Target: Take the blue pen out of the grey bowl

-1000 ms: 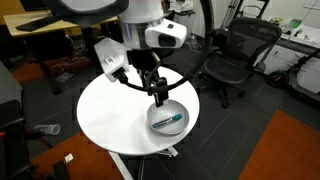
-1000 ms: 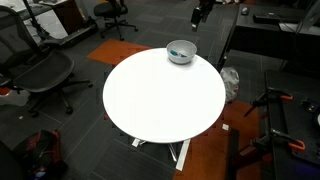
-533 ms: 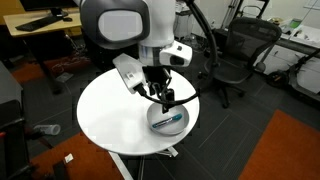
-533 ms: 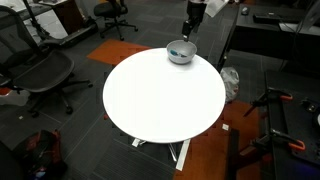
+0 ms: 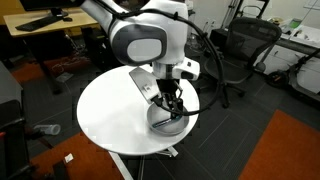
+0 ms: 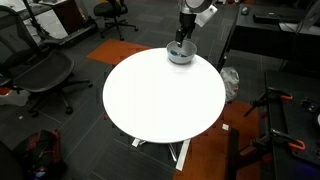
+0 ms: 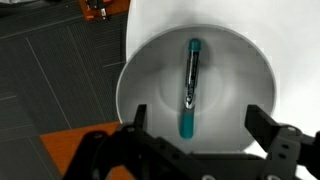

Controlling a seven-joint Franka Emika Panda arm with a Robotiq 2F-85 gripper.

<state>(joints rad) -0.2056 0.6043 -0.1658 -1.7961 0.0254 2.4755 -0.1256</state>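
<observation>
You are holding the gripper (image 7: 195, 125) right above the bowl (image 7: 235, 70), with the jaws spread wide and gripping nothing. In the wrist view one finger is showing at each side of the bowl's lower half, and the pen (image 7: 189, 88) is lying between them on the bowl's floor, flat, near the middle, running top to bottom. The pen is not touching either finger.

In both exterior views the gripper (image 5: 172, 108) (image 6: 181, 42) is pointing down at the bowl (image 5: 158, 124) (image 6: 181, 56), which is sitting close to the edge of the round white table (image 5: 110, 115) (image 6: 160, 95). The arm is partly hiding the pen there.
</observation>
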